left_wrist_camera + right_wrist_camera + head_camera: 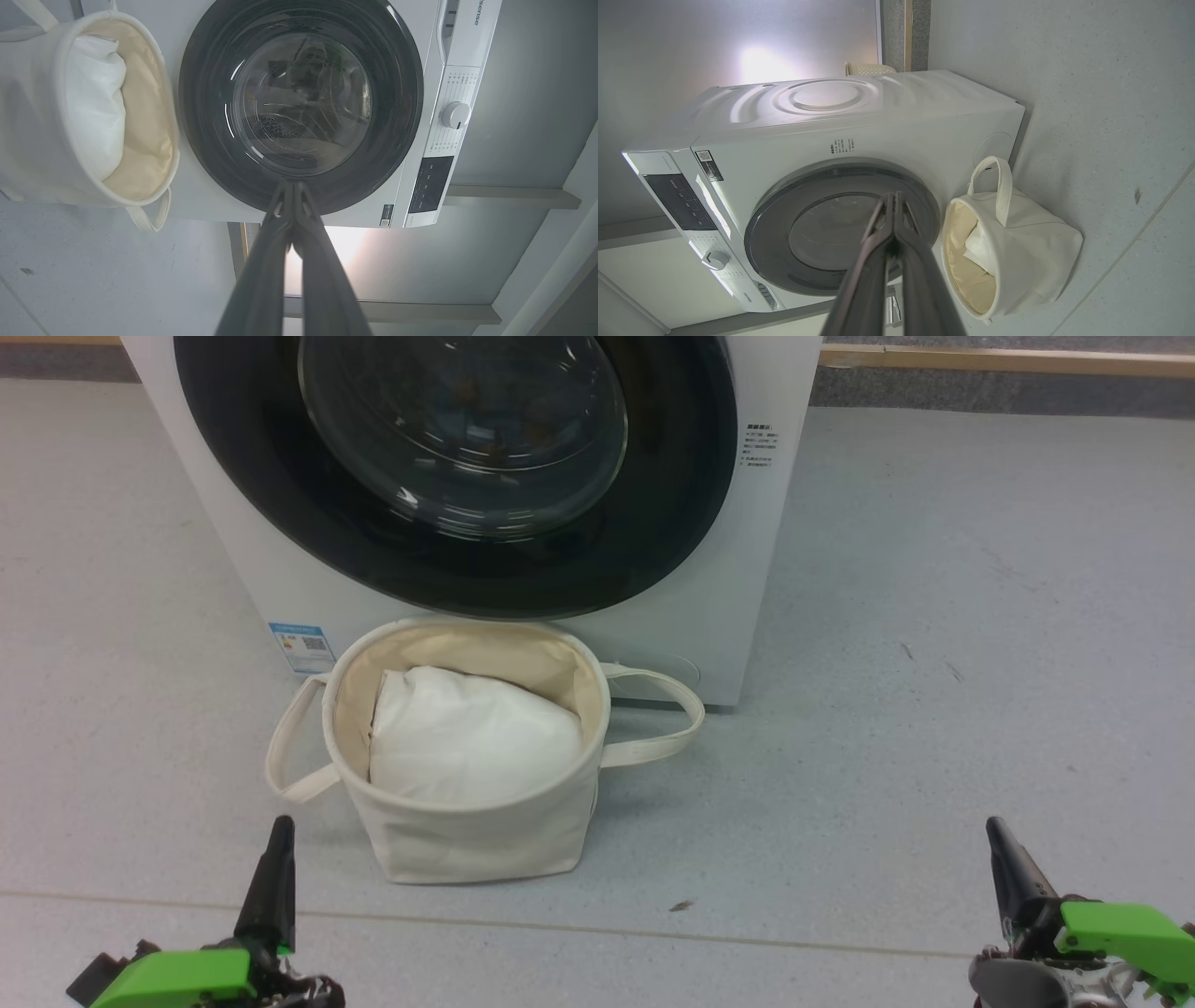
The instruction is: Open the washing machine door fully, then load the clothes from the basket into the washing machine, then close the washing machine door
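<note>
In front of the washing machine (775,551), the head view shows the basket (467,845) standing on the grey floor (934,709), just beside the machine's lower front and below the washing machine door (280,523). The door lies shut, flush in the white front. Behind its glass there are dim shapes with orange-brown flecks, too dark to tell what they are. A plain white bundle (471,737) sits in the basket, and a blue label (302,647) is stuck on the machine by the basket's left strap. The left hand (280,826) and right hand (992,824) hang well apart from the machine, one on each side of the basket, each with its fingers clenched together on nothing. In the left wrist view, the left hand's (292,186) two fingers meet at their tips, and nothing is between them. They point toward the door's (299,107) black rim, and the basket (32,116) shows beside the machine, with a white control knob (455,115) on the panel at the door's far side. In the right wrist view, the right hand (893,198) is likewise pressed closed and empty, aimed at the door (817,238), and the basket (1031,266) rests beside the machine's base.
</note>
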Robot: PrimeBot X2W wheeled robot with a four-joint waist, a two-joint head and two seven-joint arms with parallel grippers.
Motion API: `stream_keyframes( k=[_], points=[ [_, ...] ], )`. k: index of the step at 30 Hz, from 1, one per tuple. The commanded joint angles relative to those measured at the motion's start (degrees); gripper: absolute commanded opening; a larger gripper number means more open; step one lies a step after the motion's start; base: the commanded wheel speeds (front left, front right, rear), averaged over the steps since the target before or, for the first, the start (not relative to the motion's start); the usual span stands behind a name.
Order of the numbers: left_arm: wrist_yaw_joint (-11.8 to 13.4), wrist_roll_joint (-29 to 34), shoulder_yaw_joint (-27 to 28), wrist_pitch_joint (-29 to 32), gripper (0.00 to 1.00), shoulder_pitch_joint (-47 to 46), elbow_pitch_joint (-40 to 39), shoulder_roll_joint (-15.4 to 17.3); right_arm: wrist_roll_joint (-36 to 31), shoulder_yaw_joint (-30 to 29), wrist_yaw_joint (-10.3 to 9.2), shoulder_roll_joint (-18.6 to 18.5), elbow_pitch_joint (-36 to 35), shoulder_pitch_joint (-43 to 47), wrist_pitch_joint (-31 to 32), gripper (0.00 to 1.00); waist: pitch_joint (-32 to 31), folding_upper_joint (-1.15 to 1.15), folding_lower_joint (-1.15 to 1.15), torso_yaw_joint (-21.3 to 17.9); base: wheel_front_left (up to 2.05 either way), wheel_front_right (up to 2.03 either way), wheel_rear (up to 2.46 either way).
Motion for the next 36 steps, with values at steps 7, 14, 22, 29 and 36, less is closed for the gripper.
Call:
stream_keyframes(
  k=[7,14,22,29,36],
  points=[
    [-0.4,-0.2,1.9,0.4,0.00,-1.4,-2.1,0.9,0.3,1.1,0.01,-0.5,-1.8,-2.9,0.4,0.00,0.0,0.00,0.00,0.0,0.00,0.00,0.00],
    [-0.4,-0.2,1.9,0.4,0.00,-1.4,-2.1,0.9,0.3,1.1,0.01,-0.5,-1.8,-2.9,0.4,0.00,0.0,0.00,0.00,0.0,0.00,0.00,0.00],
    [-0.4,-0.2,1.9,0.4,0.00,-1.4,-2.1,0.9,0.3,1.1,0.01,-0.5,-1.8,-2.9,0.4,0.00,0.0,0.00,0.00,0.0,0.00,0.00,0.00],
    [-0.4,-0.2,1.9,0.4,0.00,-1.4,-2.1,0.9,0.3,1.1,0.01,-0.5,-1.8,-2.9,0.4,0.00,0.0,0.00,0.00,0.0,0.00,0.00,0.00],
    [-0.4,-0.2,1.9,0.4,0.00,-1.4,-2.1,0.9,0.3,1.1,0.01,-0.5,-1.8,-2.9,0.4,0.00,0.0,0.00,0.00,0.0,0.00,0.00,0.00]
  ],
)
